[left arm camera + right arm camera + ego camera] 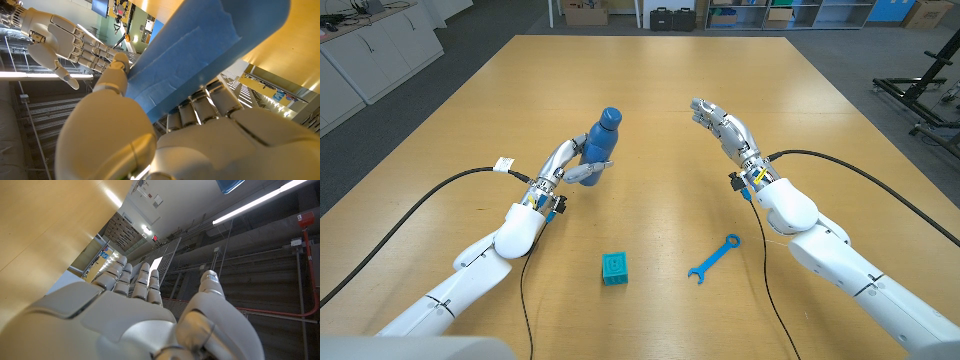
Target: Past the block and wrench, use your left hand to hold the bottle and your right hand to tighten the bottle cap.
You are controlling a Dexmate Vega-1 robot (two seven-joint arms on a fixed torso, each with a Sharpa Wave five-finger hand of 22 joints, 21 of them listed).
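Already we had our left hand (582, 168) wrapped around the lower body of the blue bottle (601, 136), which was tilted to the right, beyond the teal block (614, 267) and the blue wrench (714, 258). In the left wrist view our fingers (200, 107) and thumb lay against the bottle's side, so we judged the hold real but low. Our right hand (720, 124) hung to the right of the bottle, well apart from it, fingers spread and holding nothing.

We saw the main risk in that low hold: once we twisted the cap (610, 117), the bottle could turn inside our left hand or tip at the top. We also judged that bringing the right hand across could knock the cap sideways if we came in too flat, toppling the bottle against our thumb.
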